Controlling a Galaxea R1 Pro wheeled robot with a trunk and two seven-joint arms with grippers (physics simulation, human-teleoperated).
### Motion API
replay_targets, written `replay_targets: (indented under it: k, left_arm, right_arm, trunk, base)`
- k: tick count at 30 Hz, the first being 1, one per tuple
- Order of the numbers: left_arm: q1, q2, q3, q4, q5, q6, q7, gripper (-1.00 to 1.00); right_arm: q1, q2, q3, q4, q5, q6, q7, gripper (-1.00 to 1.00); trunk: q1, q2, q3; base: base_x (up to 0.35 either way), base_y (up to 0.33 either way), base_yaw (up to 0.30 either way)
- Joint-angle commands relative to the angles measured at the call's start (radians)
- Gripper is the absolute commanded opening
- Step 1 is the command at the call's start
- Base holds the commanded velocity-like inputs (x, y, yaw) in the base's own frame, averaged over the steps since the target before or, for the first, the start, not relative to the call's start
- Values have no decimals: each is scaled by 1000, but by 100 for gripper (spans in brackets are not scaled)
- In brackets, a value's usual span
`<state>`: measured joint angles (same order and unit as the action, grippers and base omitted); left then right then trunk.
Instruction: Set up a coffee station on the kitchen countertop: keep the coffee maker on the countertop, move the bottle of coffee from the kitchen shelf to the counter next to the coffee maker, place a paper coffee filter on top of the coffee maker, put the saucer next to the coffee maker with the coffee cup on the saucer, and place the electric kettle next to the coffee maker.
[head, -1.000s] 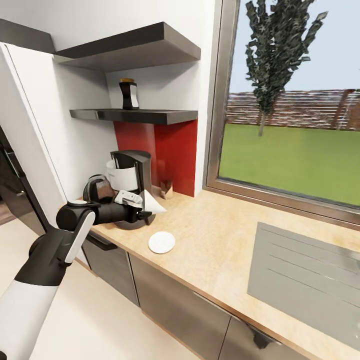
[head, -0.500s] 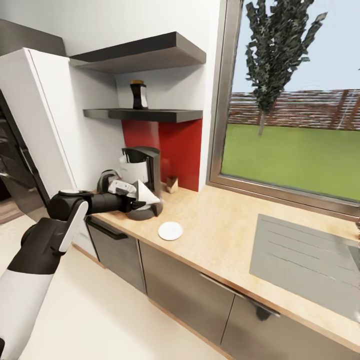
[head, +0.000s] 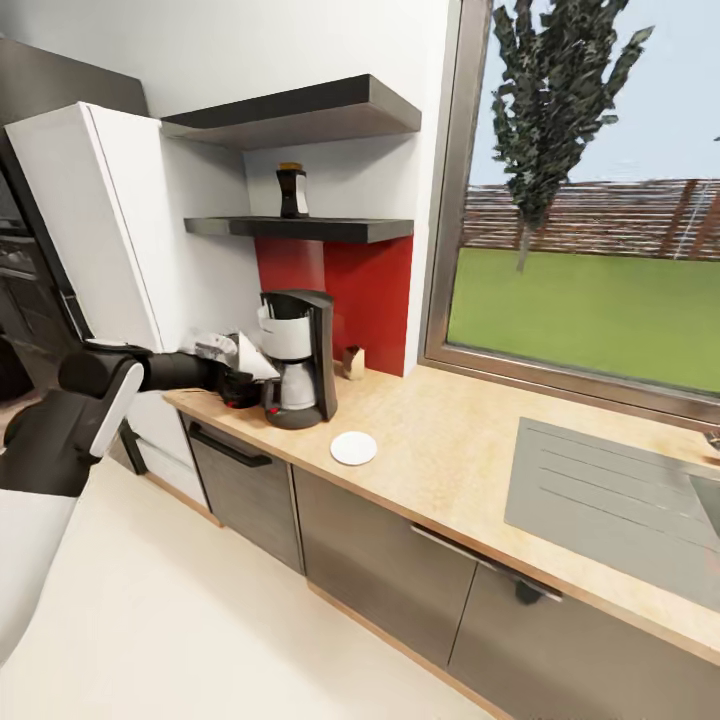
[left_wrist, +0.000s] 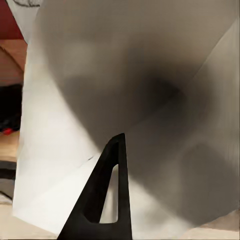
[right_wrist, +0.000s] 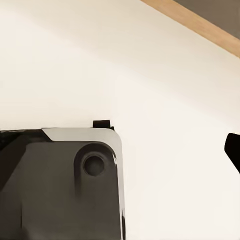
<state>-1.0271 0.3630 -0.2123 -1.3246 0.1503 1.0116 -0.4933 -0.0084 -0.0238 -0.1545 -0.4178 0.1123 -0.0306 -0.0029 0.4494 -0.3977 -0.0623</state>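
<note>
Beside coffee maker (head: 299, 358), left gripper (head: 243, 372) clamps paper coffee filter (head: 254, 359).

My left gripper (head: 240, 368) grips the paper coffee filter (head: 254, 358), and just ahead of it stands the coffee maker (head: 298, 357), blocking the straight path. Kettle (head: 236, 387) sits right under the hand, so no room to drop. Above the machine's top there's open air up to the kitchen shelf (head: 300, 228) w/ the bottle of coffee (head: 292, 190). Beyond the machine, countertop (head: 450, 450) is open but for the saucer (head: 353, 447), a small wooden holder and the sink.
</note>
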Motion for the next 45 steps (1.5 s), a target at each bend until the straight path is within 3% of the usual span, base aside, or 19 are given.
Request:
replay_targets:
  k: [1,2,3,5,6,9,10,11,15,20,23,26,45]
  left_arm:
    - [-29,-1,-2,33,-17,7,6,-100]
    - [-43,-2,-3,50,-33,7,6,-100]
    - [-87,-7,-4,99,-80,7,6,-100]
    - [-158,-26,-18,171,-137,8,6,-100]
    - [-264,-52,-61,290,-175,8,7,-100]
    - [-385,-82,-127,419,-193,8,7,-100]
    - [-440,-103,-167,492,-197,8,6,-100]
    - [-517,-136,-229,592,-201,8,6,-100]
    - [-642,-180,-307,745,-202,9,0,-100]
    - [-663,-186,-333,783,-205,10,-1,-100]
    - [-663,-192,-418,786,-203,13,-2,-100]
    - [-663,-193,-442,788,-203,13,-2,-100]
    - [-660,-182,-443,787,-202,13,-2,-100]
  right_arm:
    - [-1,1,-5,1,10,-3,0,100]
    - [-1,1,-5,1,10,-3,0,100]
    - [-1,1,-5,1,10,-3,0,100]
    - [-1,1,-5,1,10,-3,0,100]
    - [-1,1,-5,1,10,-3,0,100]
    - [-1,1,-5,1,10,-3,0,100]
    - [-1,1,-5,1,10,-3,0,100]
    - [-1,1,-5,1,10,-3,0,100]
    - [-1,1,-5,1,10,-3,0,100]
    - [-1,0,-4,1,11,-3,0,100]
    - [-1,-2,-4,1,12,-3,0,100]
    - [-1,-2,-4,1,12,-3,0,100]
    - [-1,-2,-3,0,12,-3,1,100]
  trunk:
    - [1,-2,-2]
    - [1,-2,-2]
    - [1,-2,-2]
    - [1,-2,-2]
    - [1,-2,-2]
    - [1,-2,-2]
    - [1,-2,-2]
    - [1,-2,-2]
    - [1,-2,-2]
    - [1,-2,-2]
    - [1,-2,-2]
    - [1,-2,-2]
    - [1,-2,-2]
  base:
    - [-7,4,0]
    - [-4,3,0]
    - [-3,2,0]
    - [-1,1,0]
    - [0,0,0]
    - [0,0,0]
    - [0,0,0]
    - [0,0,0]
    - [0,0,0]
    - [0,0,0]
    - [3,0,0]
    - [136,0,0]
    - [310,85,-46]
